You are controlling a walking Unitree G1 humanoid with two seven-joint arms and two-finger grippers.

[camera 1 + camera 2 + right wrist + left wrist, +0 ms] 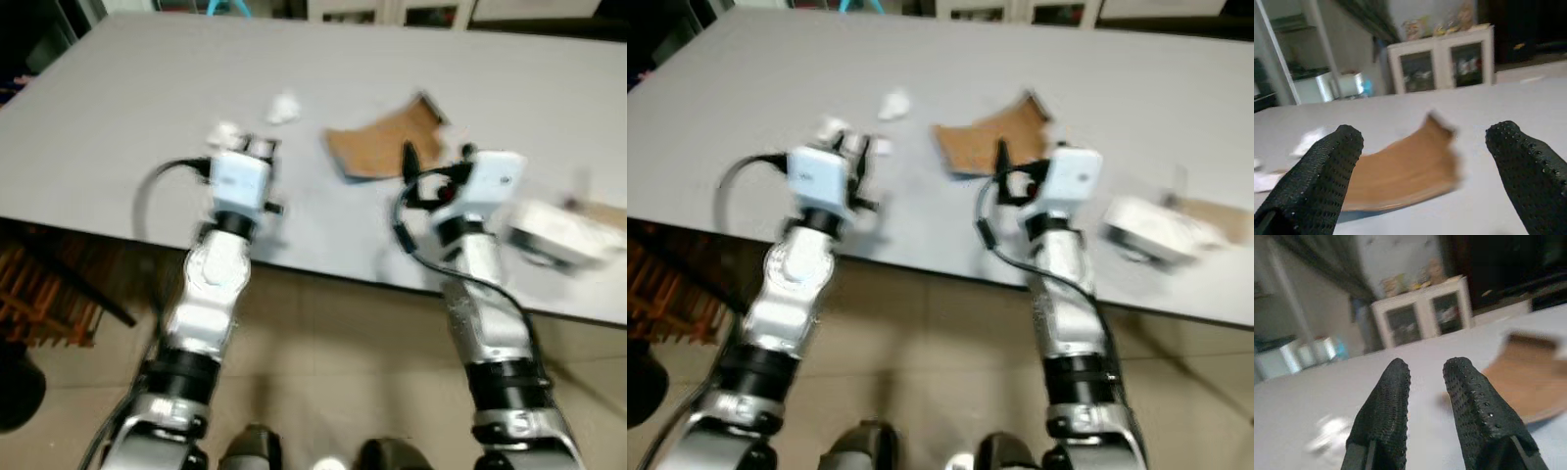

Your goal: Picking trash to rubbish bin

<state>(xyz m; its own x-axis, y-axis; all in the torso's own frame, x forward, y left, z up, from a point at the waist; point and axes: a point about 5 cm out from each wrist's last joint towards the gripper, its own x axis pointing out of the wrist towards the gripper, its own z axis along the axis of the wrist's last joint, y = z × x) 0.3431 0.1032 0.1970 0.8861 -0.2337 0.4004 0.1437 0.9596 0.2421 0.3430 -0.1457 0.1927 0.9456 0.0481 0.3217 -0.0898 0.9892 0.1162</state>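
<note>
Two grippers reach over the near edge of a wide grey table (118,127). The right gripper (1425,171), fingers spread wide and empty, faces the curled brown cardboard scrap (382,142). The left gripper (1425,396), fingers narrowly parted and empty, sits left of that cardboard, near crumpled white paper (282,108). Beyond the cardboard stands a white glass-door cabinet (1442,61). Tan tile floor (333,323) lies below the table.

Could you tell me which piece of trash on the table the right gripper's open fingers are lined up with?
The brown cardboard. It lies curled on the table straight ahead of the right gripper; the white scraps lie further left, by the left gripper.
</note>
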